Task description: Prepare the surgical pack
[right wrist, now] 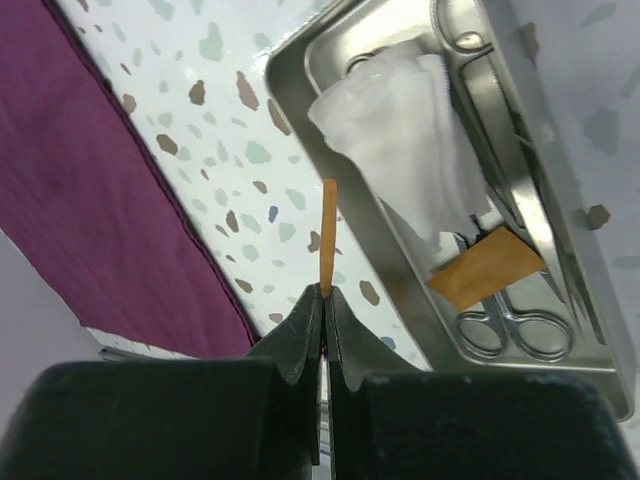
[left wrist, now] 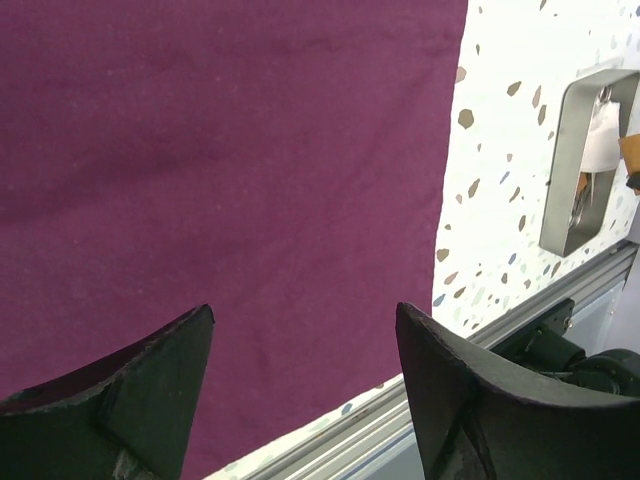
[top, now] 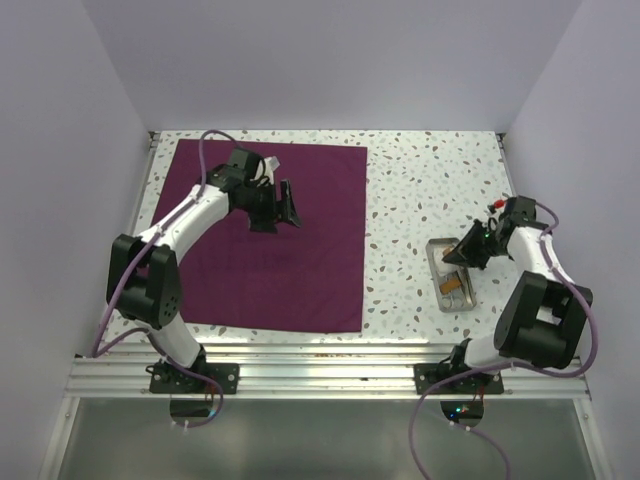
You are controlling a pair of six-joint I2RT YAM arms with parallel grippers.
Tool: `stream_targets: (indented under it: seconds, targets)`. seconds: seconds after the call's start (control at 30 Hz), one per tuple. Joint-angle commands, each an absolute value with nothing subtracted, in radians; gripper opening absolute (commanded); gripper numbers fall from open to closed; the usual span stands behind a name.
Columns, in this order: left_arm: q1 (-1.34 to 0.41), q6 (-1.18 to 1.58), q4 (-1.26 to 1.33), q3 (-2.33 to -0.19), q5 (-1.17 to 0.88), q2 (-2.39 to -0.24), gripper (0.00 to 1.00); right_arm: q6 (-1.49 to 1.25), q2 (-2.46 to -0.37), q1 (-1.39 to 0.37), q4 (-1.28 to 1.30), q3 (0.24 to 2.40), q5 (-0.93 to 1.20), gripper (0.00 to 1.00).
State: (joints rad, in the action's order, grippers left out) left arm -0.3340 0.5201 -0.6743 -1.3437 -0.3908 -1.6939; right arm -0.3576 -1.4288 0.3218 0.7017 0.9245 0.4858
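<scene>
The cloth [top: 300,270] lies spread on the table's [top: 420,180] left half, the tray [top: 434,275] well apart to its right.

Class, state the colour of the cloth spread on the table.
The cloth is plain plum purple; left wrist view shows it best.

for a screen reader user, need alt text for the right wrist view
Shut jaws pinch a thin tan stick over a speckled table. Right of it, a silver tray holds white gauze, scissors and a tan strip; a plum-purple cloth lies at left.
</scene>
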Motion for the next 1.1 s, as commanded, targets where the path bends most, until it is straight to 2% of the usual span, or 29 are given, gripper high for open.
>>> stream_targets:
  seconds: [0.0, 0.2, 0.37, 0.43, 0.47, 0.73, 0.87, 1.07]
  targets:
    - [-0.302, 0.437, -0.638, -1.365, -0.457, -1.710, 0.77, -0.265, -1.471, 0.368, 0.784, 0.898, 0.509, 0.00]
    - [-0.296, 0.439, -0.623, -1.341, -0.491, -1.717, 0.77, -0.215, -1.546, 0.416, 0.798, 0.859, 0.537, 0.04]
    - [-0.295, 0.451, -0.609, -1.325, -0.509, -1.717, 0.77, -0.215, -1.559, 0.420, 0.931, 0.911, 0.401, 0.28]
    - [-0.296, 0.459, -0.606, -1.322, -0.509, -1.715, 0.76, -0.218, -1.533, 0.420, 0.963, 0.942, 0.345, 0.42]
    - [-0.296, 0.462, -0.604, -1.321, -0.511, -1.713, 0.77, -0.219, -1.526, 0.420, 0.980, 0.949, 0.333, 0.44]
    - [-0.296, 0.474, -0.603, -1.312, -0.503, -1.707, 0.76, -0.233, -1.532, 0.419, 0.989, 1.081, 0.256, 0.46]
    - [-0.296, 0.476, -0.592, -1.304, -0.512, -1.720, 0.76, -0.207, -1.609, 0.419, 0.965, 1.164, 0.164, 0.44]
    - [-0.296, 0.474, -0.601, -1.299, -0.531, -1.738, 0.74, -0.210, -1.710, 0.419, 0.894, 1.224, 0.183, 0.41]
